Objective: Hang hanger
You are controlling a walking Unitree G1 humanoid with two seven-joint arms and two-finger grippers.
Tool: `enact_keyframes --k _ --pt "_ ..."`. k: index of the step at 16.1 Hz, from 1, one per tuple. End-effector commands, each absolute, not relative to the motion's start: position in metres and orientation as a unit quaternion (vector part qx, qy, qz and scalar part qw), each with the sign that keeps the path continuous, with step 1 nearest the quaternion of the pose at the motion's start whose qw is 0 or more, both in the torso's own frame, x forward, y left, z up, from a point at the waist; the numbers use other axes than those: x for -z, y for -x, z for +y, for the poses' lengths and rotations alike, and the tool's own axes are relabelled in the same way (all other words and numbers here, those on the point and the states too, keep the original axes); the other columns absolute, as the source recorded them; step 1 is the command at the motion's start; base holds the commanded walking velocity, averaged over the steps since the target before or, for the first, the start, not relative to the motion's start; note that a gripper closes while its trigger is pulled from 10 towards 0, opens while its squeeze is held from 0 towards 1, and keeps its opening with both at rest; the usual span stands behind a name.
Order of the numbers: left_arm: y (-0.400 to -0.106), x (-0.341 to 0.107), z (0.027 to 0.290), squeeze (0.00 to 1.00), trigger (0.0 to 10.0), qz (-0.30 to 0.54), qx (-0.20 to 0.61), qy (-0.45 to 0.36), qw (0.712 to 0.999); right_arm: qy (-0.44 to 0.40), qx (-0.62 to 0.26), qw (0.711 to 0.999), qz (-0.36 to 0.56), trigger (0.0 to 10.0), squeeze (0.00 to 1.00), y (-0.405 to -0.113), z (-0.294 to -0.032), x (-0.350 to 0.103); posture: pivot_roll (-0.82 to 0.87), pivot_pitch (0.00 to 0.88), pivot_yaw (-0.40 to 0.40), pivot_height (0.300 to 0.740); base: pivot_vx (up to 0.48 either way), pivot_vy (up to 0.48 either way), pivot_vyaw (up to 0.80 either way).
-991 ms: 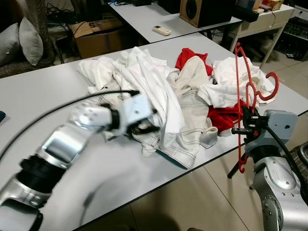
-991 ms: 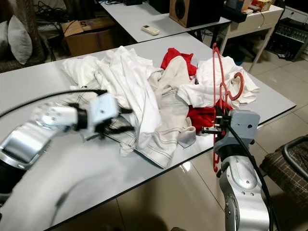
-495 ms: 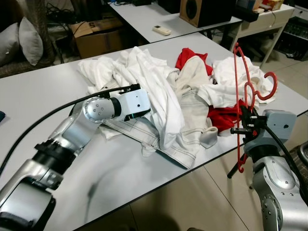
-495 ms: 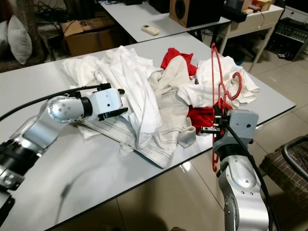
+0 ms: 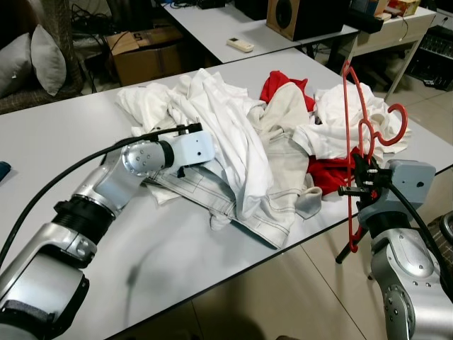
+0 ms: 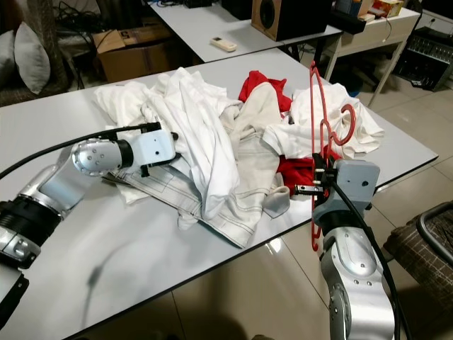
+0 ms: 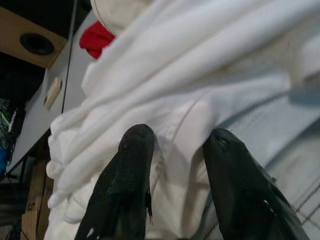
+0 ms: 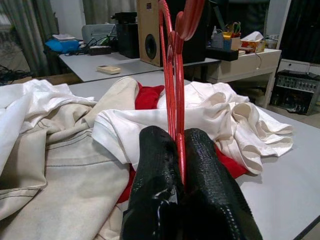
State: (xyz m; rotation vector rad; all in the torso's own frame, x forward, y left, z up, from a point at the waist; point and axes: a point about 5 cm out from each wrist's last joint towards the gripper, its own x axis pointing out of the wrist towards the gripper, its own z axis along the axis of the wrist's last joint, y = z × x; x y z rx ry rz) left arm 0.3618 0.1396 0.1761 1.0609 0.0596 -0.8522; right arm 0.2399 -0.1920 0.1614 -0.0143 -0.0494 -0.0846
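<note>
**Q:** Right gripper [image 8: 182, 165] first: what is it holding, and where?

**A:** Its two black fingers are pressed tight on the thin red bar of a red plastic hanger [image 5: 362, 131]. The hanger stands nearly upright, hook at the top, at the near right edge of the white table [image 5: 42, 149]. Part of its frame hangs down past the table edge. It carries no garment.

**Q:** What lies around the hanger?

**A:** Just to its left, a heap of clothes covers the middle and right of the table. Closest is a red garment [image 5: 327, 173], partly under a crumpled white shirt [image 5: 338, 117]. Further left lie a cream garment [image 5: 283, 120] and a long white shirt [image 5: 226, 134] draped over pale trousers [image 5: 265, 212].

**Q:** And the left gripper?

**A:** The left gripper [image 7: 172, 150] reaches into the left side of the heap. Its fingers stand a little apart, one on each side of a fold of the white shirt. They straddle the cloth, but I cannot tell whether they press it.

**Q:** Which step does this look like?

**A:** Probably picking a garment to go on the hanger, with the hanger held ready in the other arm.

**Q:** What does the next move call for?

**A:** Likely closing on that fold and lifting one shirt free of the tangle. The layers overlap, so a neighbouring piece may drag along. The hanger should stay steady and upright meanwhile.

**Q:** Anything beyond the table?

**A:** A second table on the far side bears a remote control [image 5: 239, 44] and a speaker [image 5: 301, 15]. A cardboard box [image 5: 141, 53] sits on the floor to the far left.
</note>
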Motion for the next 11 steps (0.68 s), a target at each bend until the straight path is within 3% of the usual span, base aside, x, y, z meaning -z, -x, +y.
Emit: enact_keyframes --k 1,7,9,11 --pt "-0.365 -0.181 0.144 0.00 0.0 0.028 0.388 -0.501 0.773 0.009 0.039 0.999 -0.034 10.0 0.00 -0.242 -0.192 -0.167 -0.09 0.006 0.040 0.740 0.000 0.000 0.00" --pt "-0.366 -0.188 0.153 0.00 0.0 0.019 0.384 -0.490 0.782 0.024 0.007 0.999 -0.030 10.0 0.00 -0.241 -0.191 -0.167 -0.09 0.005 0.044 0.740 0.000 0.000 0.00" --pt "-0.366 -0.194 0.151 0.00 0.0 0.006 0.386 -0.471 0.793 0.024 -0.054 0.998 -0.034 10.0 0.00 -0.236 -0.189 -0.175 -0.09 0.005 0.048 0.740 0.000 0.000 0.00" --pt "-0.370 -0.204 0.149 0.00 0.0 -0.016 0.375 -0.431 0.821 0.031 -0.175 0.984 -0.022 10.0 0.00 -0.218 -0.186 -0.187 -0.10 0.002 0.051 0.740 0.000 0.000 0.00"
